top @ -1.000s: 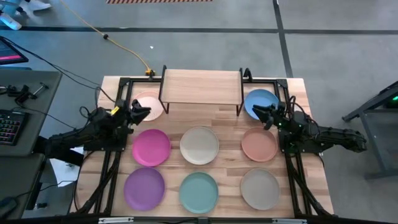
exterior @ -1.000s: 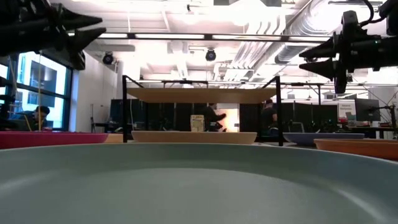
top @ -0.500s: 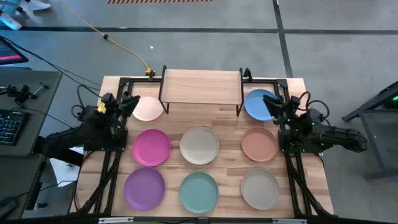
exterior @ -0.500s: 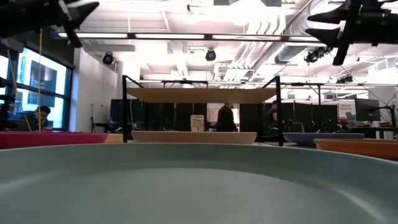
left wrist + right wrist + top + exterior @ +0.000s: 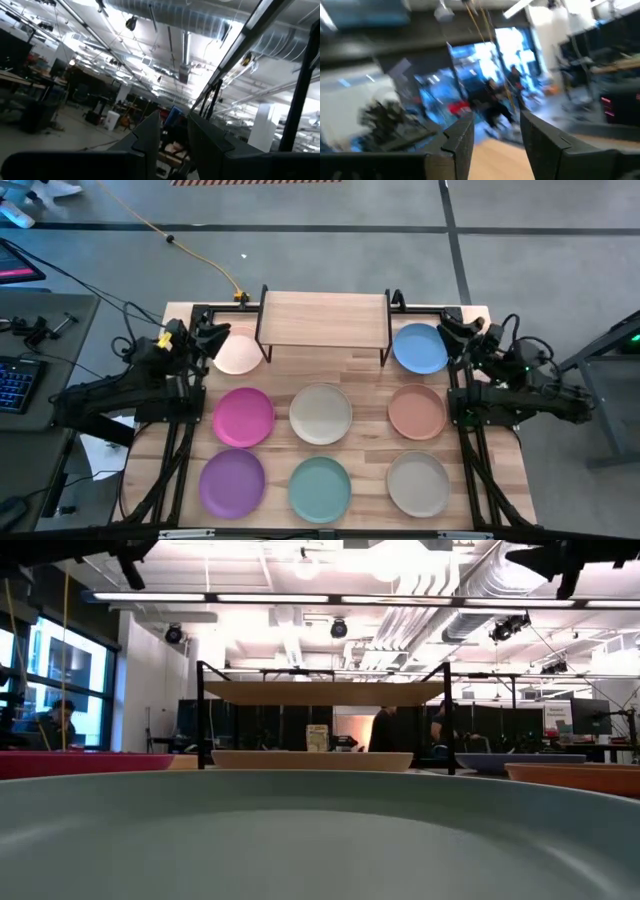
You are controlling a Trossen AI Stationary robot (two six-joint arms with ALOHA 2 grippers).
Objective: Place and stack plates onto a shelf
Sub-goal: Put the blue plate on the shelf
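From above, you see eight matte round plates on the plank surface (image 5: 360, 375): pale pink plate (image 5: 238, 352) and blue plate (image 5: 419, 348) flank the bare light-wood shelf (image 5: 324, 319). Your left pincer (image 5: 213, 340) hangs beside the pink one, your right pincer (image 5: 452, 333) beside the blue. At table height, the teal plate (image 5: 300, 835) fills the foreground. Both wrist views show fingers spread, pinching nothing.

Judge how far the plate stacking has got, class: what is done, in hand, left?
Done: nothing; the shelf is bare. In hand: nothing; the left hand by the pale pink plate and the right hand by the blue plate are empty. Left: all eight plates.
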